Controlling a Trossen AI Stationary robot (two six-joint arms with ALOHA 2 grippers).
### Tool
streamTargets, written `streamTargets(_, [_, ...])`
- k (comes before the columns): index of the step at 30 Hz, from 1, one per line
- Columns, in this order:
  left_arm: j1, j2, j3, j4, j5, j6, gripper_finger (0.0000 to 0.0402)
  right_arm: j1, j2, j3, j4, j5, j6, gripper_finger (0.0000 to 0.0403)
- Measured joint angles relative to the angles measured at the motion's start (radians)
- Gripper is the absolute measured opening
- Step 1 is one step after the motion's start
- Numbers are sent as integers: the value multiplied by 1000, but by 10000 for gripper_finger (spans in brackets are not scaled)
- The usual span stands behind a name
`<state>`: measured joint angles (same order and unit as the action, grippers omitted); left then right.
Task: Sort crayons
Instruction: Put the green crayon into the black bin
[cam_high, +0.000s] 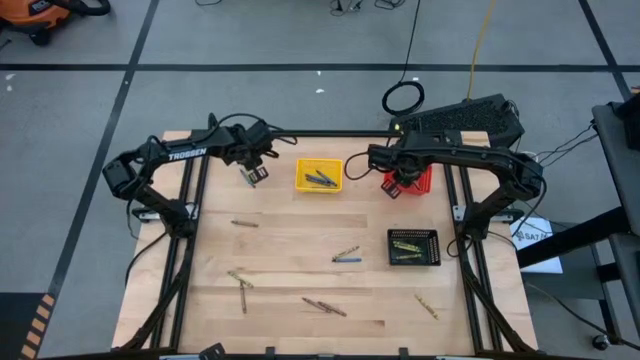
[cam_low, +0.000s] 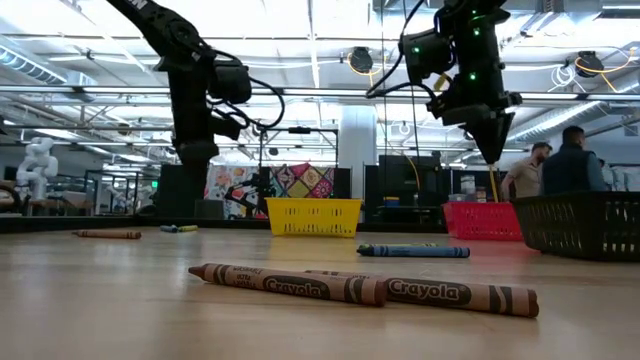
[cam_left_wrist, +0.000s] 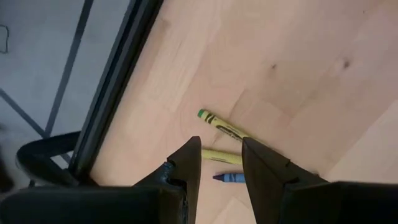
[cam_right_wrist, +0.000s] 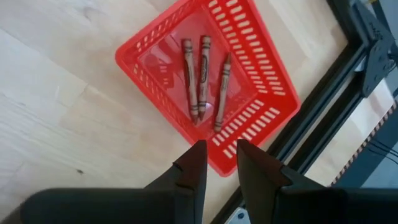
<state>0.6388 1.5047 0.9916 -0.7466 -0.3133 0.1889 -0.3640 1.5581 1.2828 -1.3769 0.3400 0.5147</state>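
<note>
My left gripper (cam_high: 252, 177) (cam_left_wrist: 221, 143) hangs open over the far left of the table. It is above three crayons lying flat: a green-tipped yellow one (cam_left_wrist: 221, 126), a yellow one (cam_left_wrist: 216, 155) and a blue one (cam_left_wrist: 231, 178). My right gripper (cam_high: 405, 181) (cam_right_wrist: 217, 149) hangs open and empty above the red basket (cam_right_wrist: 252, 53), which holds three brown-red crayons (cam_right_wrist: 201, 74). The yellow basket (cam_high: 303, 184) holds blue-grey crayons and the black basket (cam_high: 432, 250) yellow ones. Loose crayons lie on the table, among them two brown ones (cam_low: 360, 288) and a blue one (cam_low: 412, 251).
Dark frame rails run along the table's left (cam_high: 185, 240) and right (cam_high: 470, 260) sides and along the far edge. More loose crayons lie at the left (cam_high: 245, 223), near left (cam_high: 242, 290), near middle (cam_high: 323, 306) and near right (cam_high: 427, 306). People stand in the room beyond the table (cam_low: 560, 165).
</note>
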Motion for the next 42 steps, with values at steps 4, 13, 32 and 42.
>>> streamTargets(4, [0, 0, 0, -13, 1, -59, 109, 13, 0, -28, 0, -2, 22, 75])
streamTargets(13, [14, 0, 0, -36, -1, -420, 109, 15, 0, -63, 19, -4, -13, 75])
streamTargets(32, [81, 99, 0, -14, 105, -629, 109, 15, 0, -64, 27, -4, -84, 75])
streamTargets(42, [114, 162, 0, 53, 153, -629, 109, 15, 0, -63, 44, -3, -85, 75])
